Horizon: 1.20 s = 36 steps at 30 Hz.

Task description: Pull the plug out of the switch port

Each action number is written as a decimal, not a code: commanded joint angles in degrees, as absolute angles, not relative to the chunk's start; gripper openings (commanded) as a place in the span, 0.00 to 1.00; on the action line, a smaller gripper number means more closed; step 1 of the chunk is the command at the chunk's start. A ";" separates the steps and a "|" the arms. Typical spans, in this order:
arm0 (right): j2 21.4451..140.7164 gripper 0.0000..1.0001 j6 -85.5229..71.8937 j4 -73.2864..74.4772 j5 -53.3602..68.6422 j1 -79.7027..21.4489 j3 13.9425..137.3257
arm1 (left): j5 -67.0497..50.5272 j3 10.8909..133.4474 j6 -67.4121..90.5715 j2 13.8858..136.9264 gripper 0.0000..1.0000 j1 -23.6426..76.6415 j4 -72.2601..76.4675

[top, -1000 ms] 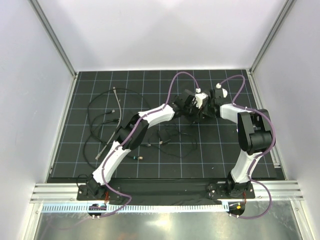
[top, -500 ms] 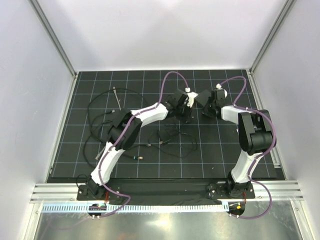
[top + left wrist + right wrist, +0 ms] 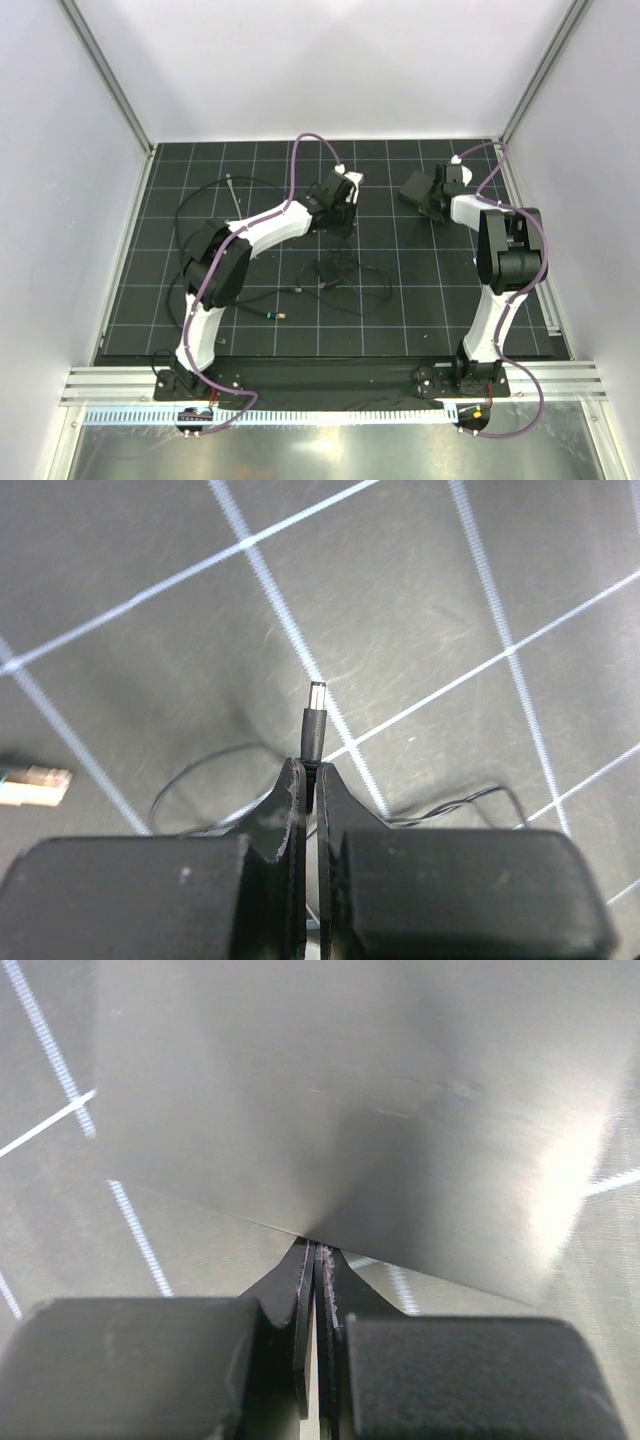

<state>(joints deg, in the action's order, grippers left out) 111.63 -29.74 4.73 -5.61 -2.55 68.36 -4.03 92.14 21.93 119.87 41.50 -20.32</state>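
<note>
So plug looks out: clamped in left end effector, barrel pointing straight off its tips, well left of the switch box, which sits far-right against the closed-together right end effector; port hidden.

Left end effector tight on blk barrel plug, silver tip, over grid mat w/ thin wire

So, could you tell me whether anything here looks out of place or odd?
Nothing looks damaged. The plug sits bare in the left gripper's shut jaws, clear of any port. The right gripper is shut against one edge of the switch box, askew to the mat grid. Loose cables sprawl tangled on the left.
</note>
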 commanded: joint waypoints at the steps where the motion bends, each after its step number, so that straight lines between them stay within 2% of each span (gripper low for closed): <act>1: 110.57 0.07 -29.97 4.84 -6.25 -1.85 69.08 | 1.65 91.14 24.17 117.07 0.00 41.57 -24.43; 5: 106.97 0.09 -30.85 1.68 -0.79 -2.28 66.02 | 3.78 91.41 25.66 117.77 0.00 41.57 -26.36; 7: 103.46 0.09 -31.03 1.23 2.11 -3.42 64.69 | 4.74 90.88 26.72 117.77 0.06 41.57 -26.19; 11: 96.52 0.10 -30.06 3.42 2.20 -6.15 62.06 | 6.23 90.53 26.28 117.77 0.27 41.40 -25.66; 12: 95.11 0.11 -29.88 4.12 1.59 -6.76 61.53 | 6.33 90.53 26.37 117.86 0.41 41.14 -25.58; 14: 90.54 0.17 -29.09 7.10 0.27 -8.43 60.04 | 6.07 90.53 26.72 117.60 0.60 40.35 -25.14; 15: 89.14 0.19 -28.74 8.08 0.26 -8.87 59.42 | 6.24 90.35 26.98 117.16 0.77 40.17 -24.88; 16: 87.73 0.27 -28.57 10.09 -2.26 -9.31 58.89 | 6.50 90.26 27.33 116.72 0.99 39.99 -24.53; 21: 79.55 0.46 -27.07 15.19 -3.43 -9.84 55.29 | 6.60 87.11 28.74 107.86 1.00 39.90 -22.77; 22: 78.41 0.56 -26.81 17.21 -4.04 -9.93 54.24 | 6.16 84.58 29.78 106.01 1.00 39.90 -21.37; 23: 75.70 0.62 -26.55 18.27 -4.65 -10.19 53.45 | 5.89 82.98 30.49 101.73 0.99 39.99 -20.75; 25: 72.62 0.90 -26.28 21.25 -5.27 -10.63 50.56 | 4.49 77.30 31.72 97.49 1.00 39.99 -17.77; 26: 71.12 0.99 -26.19 22.14 -5.97 -10.98 49.32 | 3.96 75.26 33.38 94.86 1.00 39.99 -16.71; 28: 66.63 1.00 -26.28 25.73 -7.72 -11.42 45.81 | 1.69 70.25 35.67 87.85 1.00 39.99 -12.86; 32: 60.22 1.00 -28.47 30.75 -12.48 -12.48 40.26 | -5.44 51.92 44.19 78.85 1.00 39.99 -1.43; 36: 55.38 1.00 -30.93 31.55 -7.06 -13.18 38.06 | -8.79 38.61 50.70 72.52 1.00 39.99 10.96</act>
